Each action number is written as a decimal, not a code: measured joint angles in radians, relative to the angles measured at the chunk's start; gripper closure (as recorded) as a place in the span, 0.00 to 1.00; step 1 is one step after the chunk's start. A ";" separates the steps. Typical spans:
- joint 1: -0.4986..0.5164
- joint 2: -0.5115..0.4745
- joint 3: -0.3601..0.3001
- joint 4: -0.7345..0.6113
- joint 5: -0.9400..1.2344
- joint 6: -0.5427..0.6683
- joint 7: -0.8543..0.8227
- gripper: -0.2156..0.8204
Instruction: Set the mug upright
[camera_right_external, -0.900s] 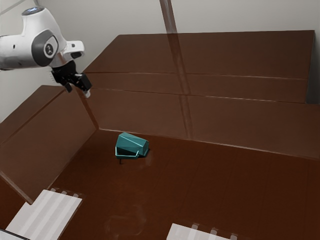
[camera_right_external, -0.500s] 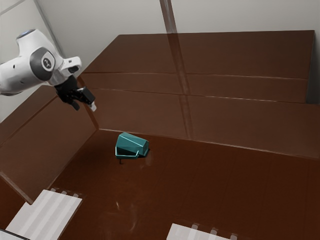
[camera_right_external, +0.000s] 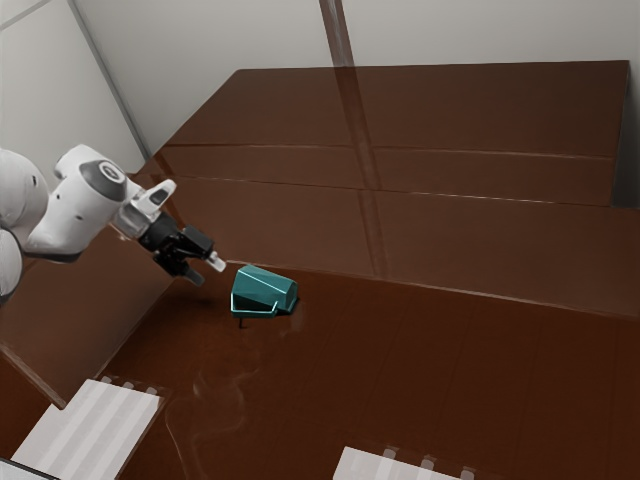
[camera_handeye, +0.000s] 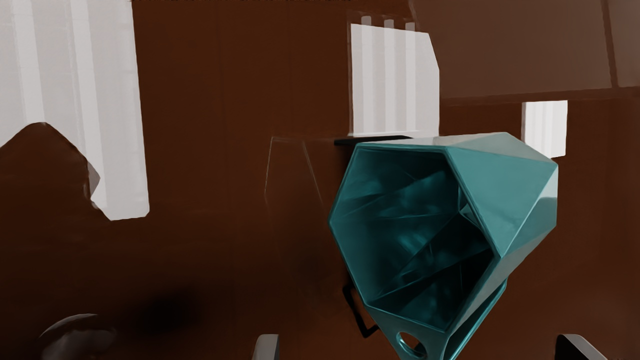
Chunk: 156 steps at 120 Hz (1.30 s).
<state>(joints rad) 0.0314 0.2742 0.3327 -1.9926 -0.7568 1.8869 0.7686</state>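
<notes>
mug on its side, mouth facing the gripper.
jaws wide apart, empty, as straddling it for a righting turn would need; clearance hard to judge.

A room of unclear kind is being suggested by pale walls beyond a glossy brown tabletop and brown panels.

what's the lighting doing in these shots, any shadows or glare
Exterior view: pale striped patches look like window light on the glossy tabletop, with faint curling streaks. Wrist view: the mug is dark inside, brighter on its outer faces; a soft dark blot, perhaps shadow.
</notes>
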 joint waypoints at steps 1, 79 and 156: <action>0.000 0.003 0.000 0.000 -0.006 -0.003 0.005 0.21; -0.031 0.106 -0.023 0.064 -0.178 -0.074 0.294 0.21; -0.058 0.092 -0.032 0.063 -0.220 -0.064 0.373 0.88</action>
<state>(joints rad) -0.0262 0.3663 0.3003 -1.9294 -0.9765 1.8229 1.1420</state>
